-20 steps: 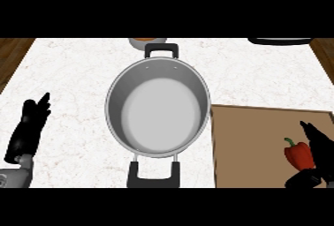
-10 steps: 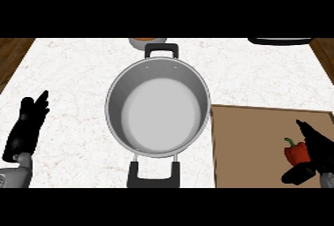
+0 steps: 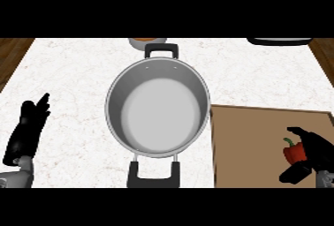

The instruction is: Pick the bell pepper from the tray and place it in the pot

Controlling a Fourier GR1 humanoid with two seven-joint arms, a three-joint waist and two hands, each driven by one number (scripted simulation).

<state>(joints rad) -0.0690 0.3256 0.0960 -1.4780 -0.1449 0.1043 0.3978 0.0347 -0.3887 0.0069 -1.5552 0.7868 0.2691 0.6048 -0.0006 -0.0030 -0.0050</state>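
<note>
A white, grey-veined stone counter fills the head view, with dark wood plank floor showing past its far left and far right corners. At the left edge, the robot's left hand, matte black above a grey forearm, is held above the counter. Its fingers are straight, held together and pointing away from the robot, and they hold nothing.

At centre stands the pot, a brushed-steel vessel with a bright rim, dark inner wall and pale, smooth floor. It has nothing inside. A black loop handle sits at its far end and a second black handle at its near end. Just beyond the far handle, a small grey bowl with an orange inside is cut off by the view's top. Further right, a flat black object is also cut off there.

To the right of the pot, its left edge just beside the pot's rim, lies the tray, a flat, brown rectangular board. The bell pepper, glossy red with a curved green stem, sits on the tray near its right side. The right hand is at the pepper's right. Its fingers reach over the stem and its thumb lies below the fruit, spread apart with the pepper between them. Whether they touch it cannot be told.
</note>
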